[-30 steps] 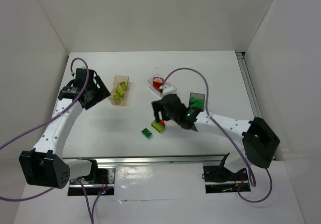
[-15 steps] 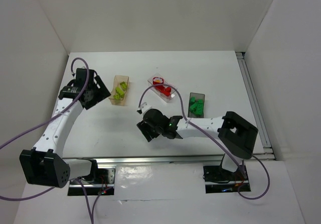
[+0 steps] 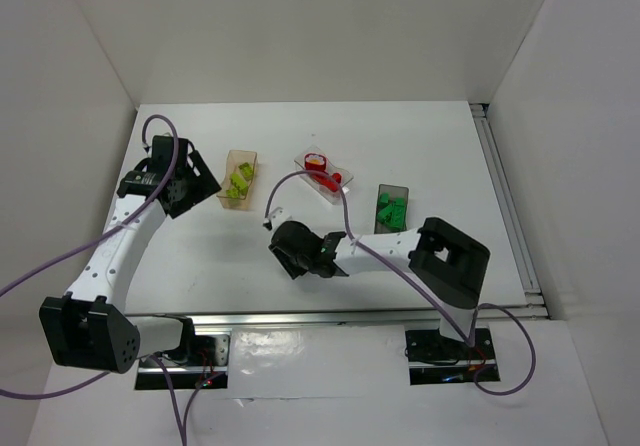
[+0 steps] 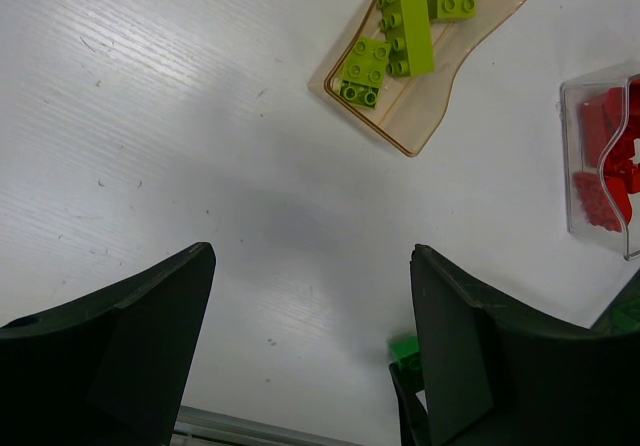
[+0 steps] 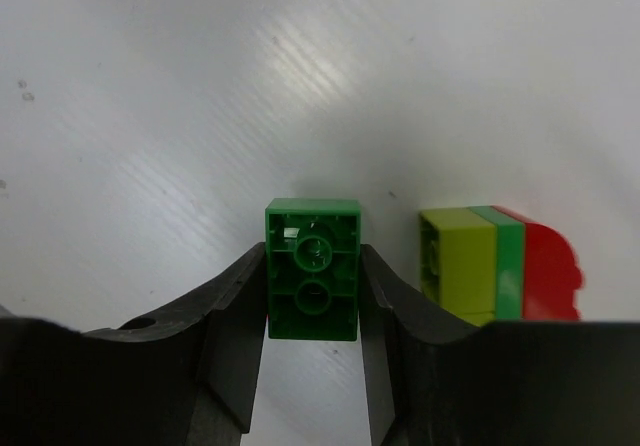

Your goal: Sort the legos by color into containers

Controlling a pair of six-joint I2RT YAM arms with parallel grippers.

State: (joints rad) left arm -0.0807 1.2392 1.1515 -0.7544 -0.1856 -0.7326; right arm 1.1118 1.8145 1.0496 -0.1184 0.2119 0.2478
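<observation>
In the right wrist view a dark green lego (image 5: 313, 282) lies underside-up on the table, and my right gripper (image 5: 313, 266) is shut on it, both pads against its sides. Right beside it stands a stack of yellow-green, green and red legos (image 5: 497, 266). From above, the right gripper (image 3: 290, 254) hides both. My left gripper (image 4: 310, 356) hangs open over bare table, with nothing between its fingers. The tan container (image 3: 240, 179) holds yellow-green legos (image 4: 405, 28), the clear container (image 3: 323, 174) red ones (image 4: 607, 161), and the dark container (image 3: 392, 209) green ones.
The left gripper (image 3: 192, 181) hovers left of the tan container. The right arm's elbow (image 3: 450, 259) is raised near the dark container. A metal rail (image 3: 330, 317) runs along the table's near edge. White walls close in the sides and back.
The right arm swung left and came down over the green lego near the front, and its jaws closed on it. The left arm stayed still.
</observation>
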